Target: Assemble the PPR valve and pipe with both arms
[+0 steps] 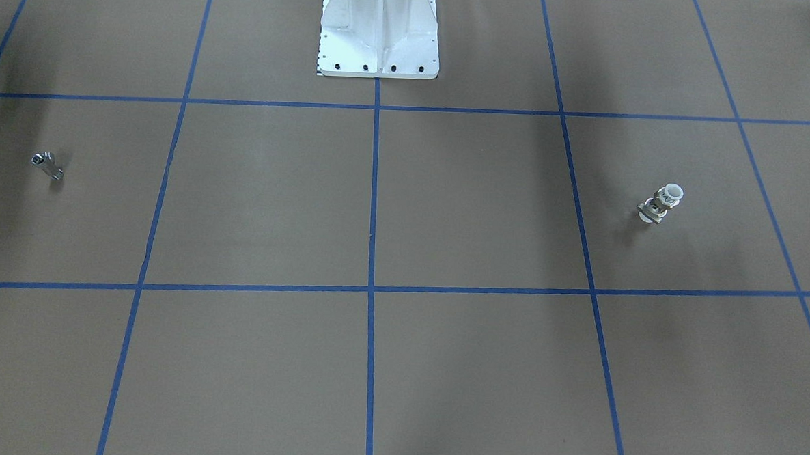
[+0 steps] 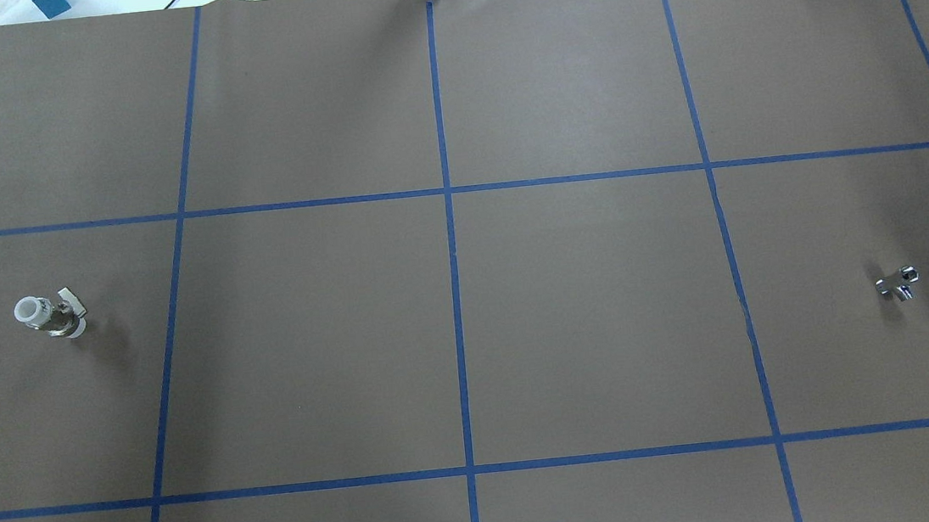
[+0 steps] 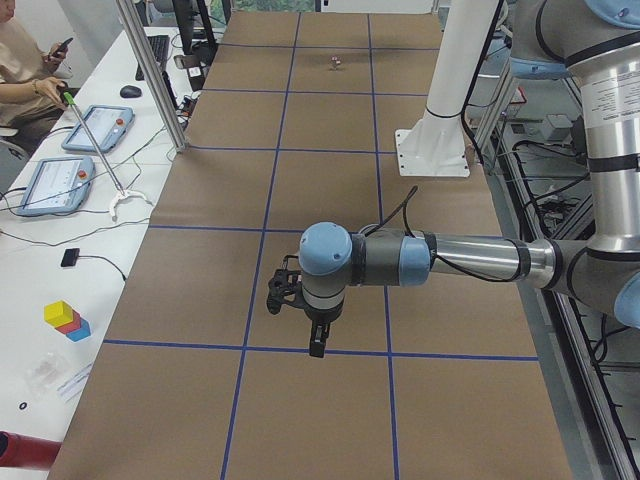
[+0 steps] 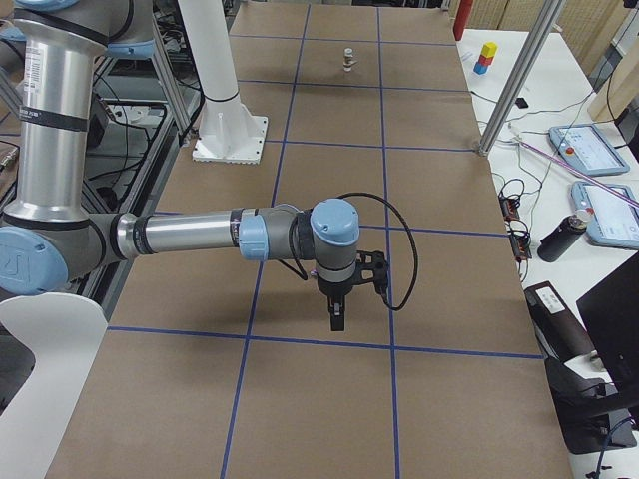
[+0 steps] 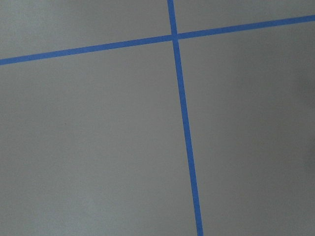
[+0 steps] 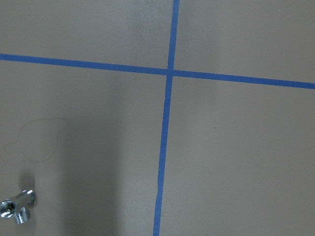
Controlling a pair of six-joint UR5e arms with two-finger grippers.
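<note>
left gripper (image 3: pixel 316 345) and right gripper (image 4: pixel 337 319): hanging fingers-down over table (image 2: pixel 590 326); spread or pressed together, cannot tell from side views alone. neither on a part.

located ppr valve (image 2: pixel 50 314) upright on robot's left side, pipe (image 2: pixel 898 283) upright on robot's right side, well apart.

judged valve: rigid, fairly light, metal middle likely slick. best pinched across brassy middle, clear of handle tab (image 2: pixel 71 295).

judged pipe: stiff, light, shiny, prone to slipping or rolling. best taken across narrow stub, leaving hollow head free.

containers: none proper. noted valve's upper white socket (image 2: pixel 28 310) open, apparently nothing inside.
</note>
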